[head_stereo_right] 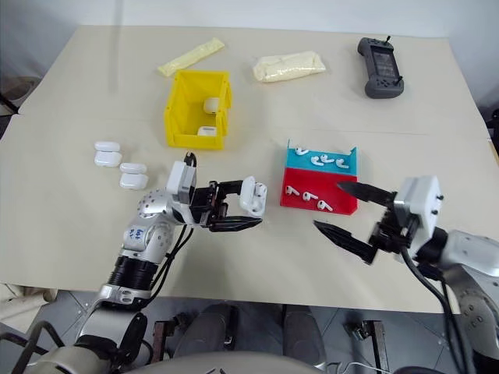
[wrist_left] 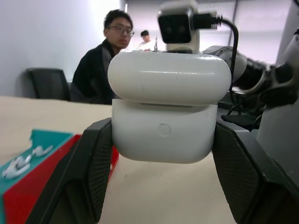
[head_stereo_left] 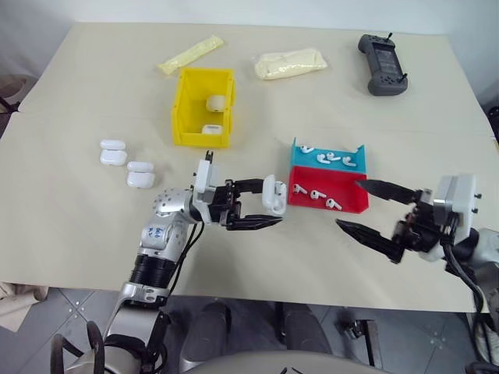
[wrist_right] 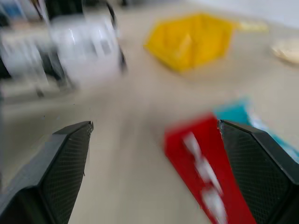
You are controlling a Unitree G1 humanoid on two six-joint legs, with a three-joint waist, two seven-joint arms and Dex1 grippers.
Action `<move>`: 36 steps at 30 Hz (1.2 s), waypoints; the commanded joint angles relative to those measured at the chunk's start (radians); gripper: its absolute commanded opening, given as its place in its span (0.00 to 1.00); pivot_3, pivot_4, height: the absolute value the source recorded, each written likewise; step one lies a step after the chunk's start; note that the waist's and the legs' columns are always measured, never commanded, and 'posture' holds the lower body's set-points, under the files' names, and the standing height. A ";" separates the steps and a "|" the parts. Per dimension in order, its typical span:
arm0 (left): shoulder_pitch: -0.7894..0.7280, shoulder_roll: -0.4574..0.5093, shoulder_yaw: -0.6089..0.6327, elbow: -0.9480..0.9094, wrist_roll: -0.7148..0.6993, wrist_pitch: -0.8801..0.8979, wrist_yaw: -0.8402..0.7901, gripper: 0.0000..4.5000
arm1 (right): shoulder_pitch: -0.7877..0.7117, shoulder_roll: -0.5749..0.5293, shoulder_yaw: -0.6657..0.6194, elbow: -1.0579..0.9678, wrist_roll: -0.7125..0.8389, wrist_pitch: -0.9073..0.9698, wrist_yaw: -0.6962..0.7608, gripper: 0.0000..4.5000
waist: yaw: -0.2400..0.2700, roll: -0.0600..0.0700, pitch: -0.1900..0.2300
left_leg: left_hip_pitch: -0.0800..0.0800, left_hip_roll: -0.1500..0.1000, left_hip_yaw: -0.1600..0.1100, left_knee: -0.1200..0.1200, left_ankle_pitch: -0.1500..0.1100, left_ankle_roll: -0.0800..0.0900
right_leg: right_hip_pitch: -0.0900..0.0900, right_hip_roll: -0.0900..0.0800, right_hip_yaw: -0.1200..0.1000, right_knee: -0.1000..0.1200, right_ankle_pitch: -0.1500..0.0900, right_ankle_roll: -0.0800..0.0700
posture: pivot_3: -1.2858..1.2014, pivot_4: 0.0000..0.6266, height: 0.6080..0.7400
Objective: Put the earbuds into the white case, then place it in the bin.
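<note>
We held the open white case [head_stereo_left: 274,194] in our left hand [head_stereo_left: 263,204], right hand [head_stereo_left: 365,206] wide and empty, the bin [head_stereo_left: 187,105] drop left.

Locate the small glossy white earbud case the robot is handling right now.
The small glossy white earbud case sits clamped in the left gripper above the table, just left of the low red tray.

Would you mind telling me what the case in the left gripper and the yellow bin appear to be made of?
The white case looks like glossy hard plastic: light streaks reflect off its smooth rounded lid. The yellow bin seems to be moulded plastic with a duller sheen, judging by its even bright colour and thin stiff walls.
</note>
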 commanded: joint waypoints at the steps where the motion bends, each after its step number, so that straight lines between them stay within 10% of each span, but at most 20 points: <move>1: 0.017 0.008 0.002 -0.041 0.000 -0.019 0.001 0.63 | 0.038 -0.029 -0.070 0.096 -0.090 -0.139 0.097 0.99 | -0.001 0.000 0.000 | 0.000 0.000 0.000 0.000 0.000 0.000 | 0.000 0.000 0.000 0.000 0.000 0.000 | 0.52 0.24 1.00; 10: 0.057 -0.011 -0.001 -0.064 0.000 -0.037 0.047 0.63 | -0.173 -0.099 -0.012 0.246 -0.108 -0.054 0.067 0.99 | -0.008 0.000 0.000 | 0.002 0.001 0.000 0.000 0.000 0.000 | 0.001 0.000 0.001 0.000 0.000 0.000 | 0.52 0.24 1.00; 17: 0.038 -0.044 -0.013 -0.031 0.009 -0.055 0.057 0.63 | -0.733 -0.237 0.329 0.348 -0.116 0.387 0.075 0.99 | -0.016 0.001 0.000 | 0.002 0.003 -0.001 0.000 0.001 -0.001 | -0.001 -0.001 0.001 -0.001 0.000 0.000 | 0.52 0.24 1.00; 22: 0.041 -0.067 -0.026 -0.019 0.013 -0.064 0.052 0.63 | -1.126 -0.186 0.668 0.632 -0.399 0.401 0.140 0.99 | -0.017 0.001 0.000 | 0.000 0.002 -0.001 -0.001 0.000 -0.002 | -0.004 -0.002 0.002 -0.001 0.000 0.000 | 0.52 0.24 1.00; 36: 0.067 -0.115 -0.043 -0.029 0.018 -0.101 0.083 0.63 | -1.564 0.129 1.035 1.533 -0.960 -0.287 0.157 0.99 | -0.025 0.001 0.000 | -0.004 0.000 0.000 0.001 0.001 -0.002 | -0.009 -0.003 -0.003 0.002 0.000 0.000 | 0.52 0.24 1.00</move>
